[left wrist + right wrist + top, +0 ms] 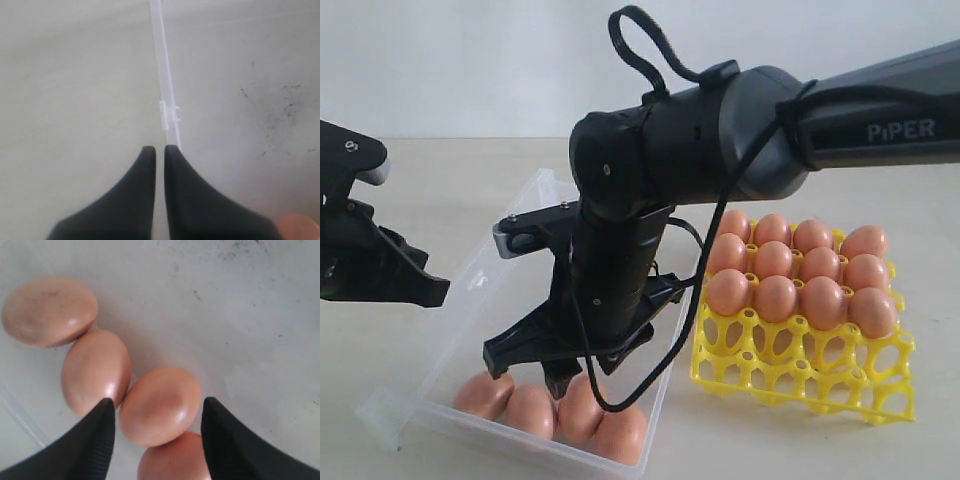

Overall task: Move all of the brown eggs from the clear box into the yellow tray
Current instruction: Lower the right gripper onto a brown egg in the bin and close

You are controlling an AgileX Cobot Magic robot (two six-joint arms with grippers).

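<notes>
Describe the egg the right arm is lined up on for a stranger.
Find the clear box, left of the yellow tray; four brown eggs lie in a row at its near end. It is the third from the left, the only one between the right arm's open fingers.

A pale, matte, off-white tabletop (430, 190) carries the whole arrangement and runs back to a plain light wall. Two items rest directly on it: a clear box (455, 300) of transparent plastic on the left, standing flat with its long side angled away from the exterior camera, and a yellow tray (800, 372) on the right. They stand just beside each other, with a narrow strip of bare tabletop between them at the front.
</notes>
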